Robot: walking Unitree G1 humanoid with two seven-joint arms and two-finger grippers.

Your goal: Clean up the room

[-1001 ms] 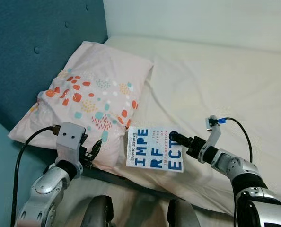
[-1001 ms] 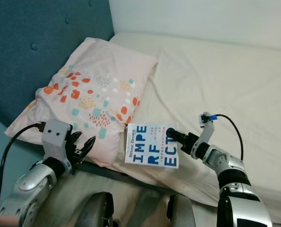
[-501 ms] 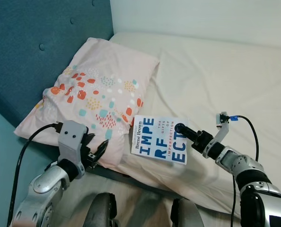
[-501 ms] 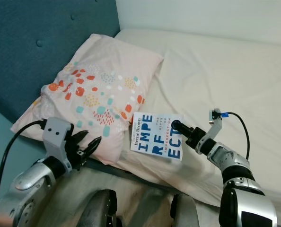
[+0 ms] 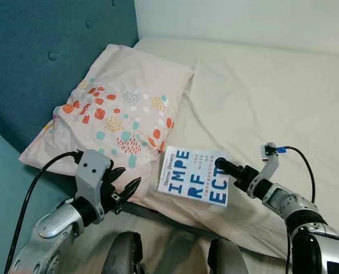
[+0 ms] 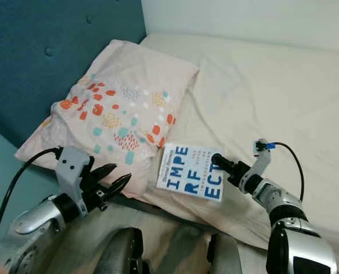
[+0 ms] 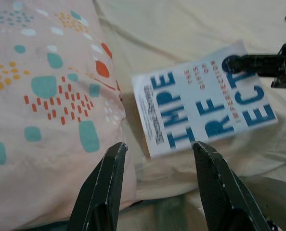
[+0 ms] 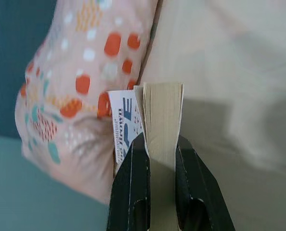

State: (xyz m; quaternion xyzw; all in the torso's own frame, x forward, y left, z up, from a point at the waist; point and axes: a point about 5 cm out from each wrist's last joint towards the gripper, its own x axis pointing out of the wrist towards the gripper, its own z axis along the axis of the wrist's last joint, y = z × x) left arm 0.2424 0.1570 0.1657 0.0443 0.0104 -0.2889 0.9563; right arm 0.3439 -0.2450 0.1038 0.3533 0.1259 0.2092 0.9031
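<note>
Right gripper (image 8: 155, 154) still clamped on the book (image 5: 195, 177), now lifted nearer the pillow (image 5: 115, 114); left gripper (image 7: 157, 159) open higher up, awaiting handover probably.

The bed sheet (image 5: 261, 97) lies open and bare from 12 to 3 o'clock of the book (image 5: 195, 182), so an end effector can pass there freely. At 10 o'clock the pillow (image 5: 115, 114) blocks, close to the book. Behind the pillow, at 9 o'clock, the blue headboard (image 5: 38, 63) closes that side.
</note>
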